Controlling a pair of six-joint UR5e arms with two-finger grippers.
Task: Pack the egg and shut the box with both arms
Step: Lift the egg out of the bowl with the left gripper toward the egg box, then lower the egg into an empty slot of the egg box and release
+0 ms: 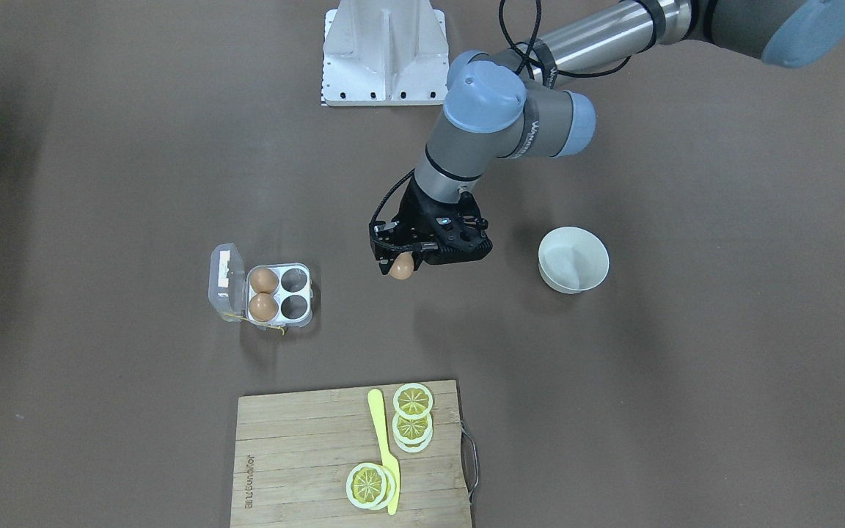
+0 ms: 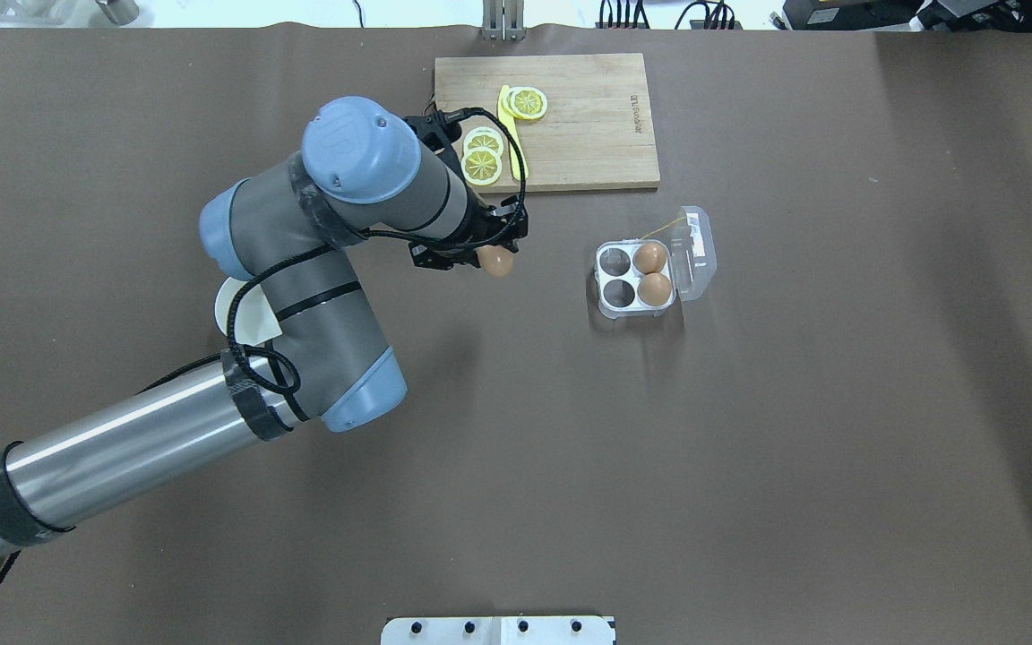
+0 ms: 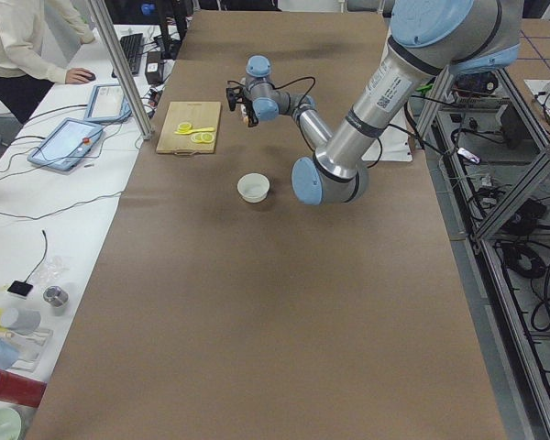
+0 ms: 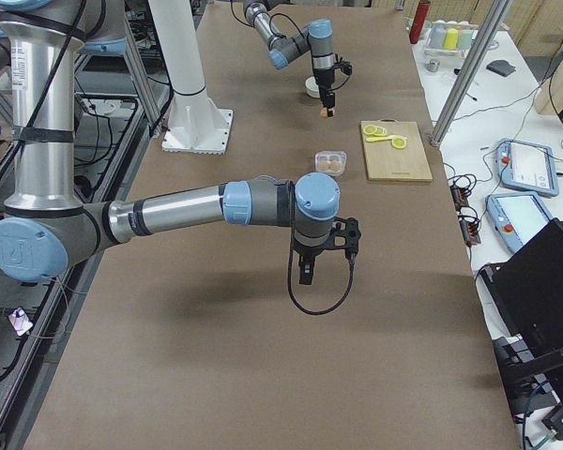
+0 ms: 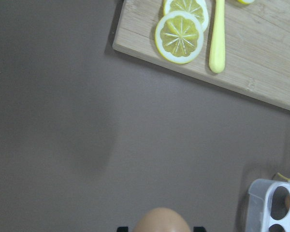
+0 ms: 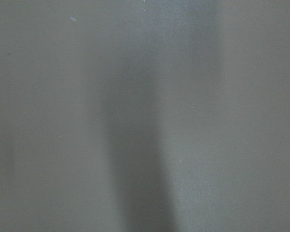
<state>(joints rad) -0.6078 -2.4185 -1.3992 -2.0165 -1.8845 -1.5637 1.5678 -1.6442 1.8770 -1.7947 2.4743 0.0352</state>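
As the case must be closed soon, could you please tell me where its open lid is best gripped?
Probably the free outer edge of the lid, opposite the hinge, with the right pincer coming from the robot's right: the lid leans open that way, and the two packed eggs sit beside the hinge.

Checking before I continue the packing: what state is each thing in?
left gripper: shut on the egg, held aloft.
the box: lid open, two cells filled, two empty.
bowl: upright, empty.
right gripper: cannot tell, open or shut.
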